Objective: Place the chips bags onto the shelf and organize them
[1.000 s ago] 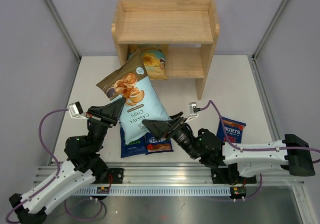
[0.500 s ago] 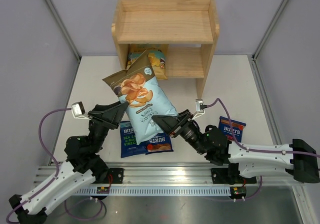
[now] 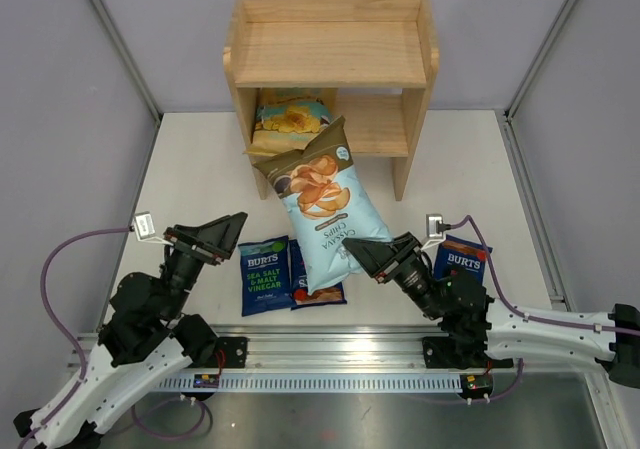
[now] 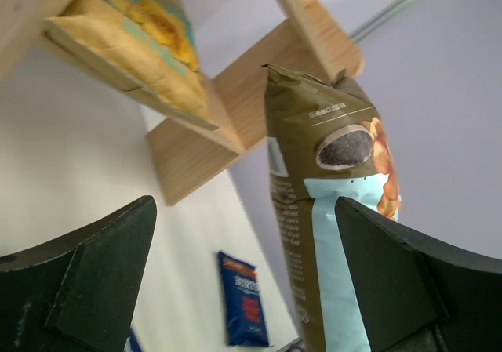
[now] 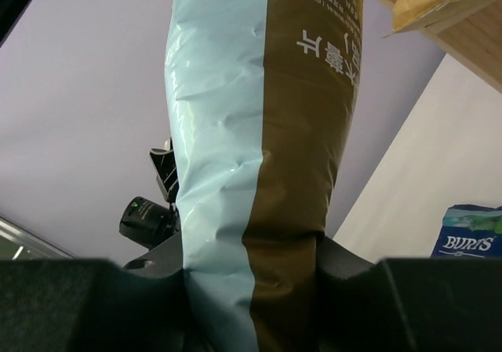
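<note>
My right gripper (image 3: 362, 259) is shut on the lower end of the pale blue cassava bag (image 3: 325, 204), which it holds tilted above the table, brown top toward the shelf (image 3: 330, 54). In the right wrist view the bag (image 5: 259, 148) fills the gap between the jaws of that gripper (image 5: 251, 266). My left gripper (image 3: 238, 236) stands open to the left of the bag, holding nothing; its wrist view shows the bag (image 4: 329, 211) just inside the right finger (image 4: 408, 281). A yellow-and-teal bag (image 3: 290, 117) lies on the shelf's lower tier. Three dark blue BURTS bags lie on the table: one (image 3: 265, 274), one partly under the cassava bag (image 3: 318, 291), one at right (image 3: 463, 259).
The shelf's upper tier (image 3: 335, 49) holds nothing, and the right half of the lower tier (image 3: 372, 124) is bare wood. Grey walls close the table in at left and right. A metal rail (image 3: 340, 354) runs along the near edge by the arm bases.
My left gripper opened, let go of the cassava bag and drew back left. My right gripper shut on the bag's lower end and carried it right, uncovering the BURTS bags.
</note>
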